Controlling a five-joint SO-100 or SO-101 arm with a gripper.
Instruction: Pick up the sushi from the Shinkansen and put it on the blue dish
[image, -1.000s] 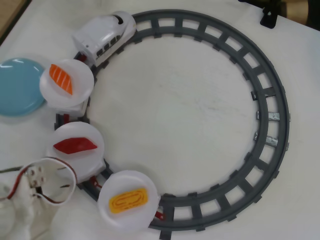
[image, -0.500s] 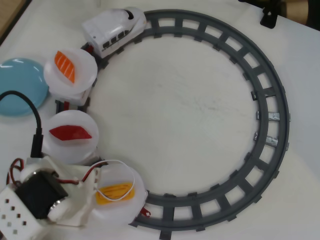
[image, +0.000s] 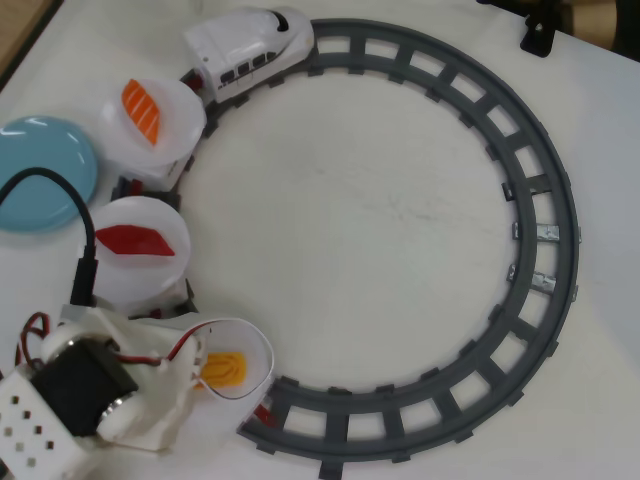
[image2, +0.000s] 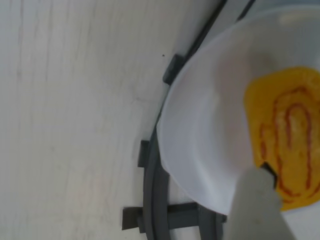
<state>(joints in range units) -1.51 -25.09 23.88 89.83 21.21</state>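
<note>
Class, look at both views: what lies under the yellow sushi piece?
The sushi rests on a round white plate above the grey track. The arm covers part of that plate from overhead; the car beneath is hidden.

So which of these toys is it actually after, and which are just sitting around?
For the job: yellow egg sushi, the Shinkansen carrying it, blue dish, pincer.
Just there: salmon piece, dark red piece, grey track.

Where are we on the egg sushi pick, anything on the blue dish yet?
Done: the arm is over the last white plate. In hand: one gripper fingertip sits at the edge of the sushi, which lies on that plate; no grasp is visible. Left: grip, lift, carry to the blue dish, which is empty.
</note>
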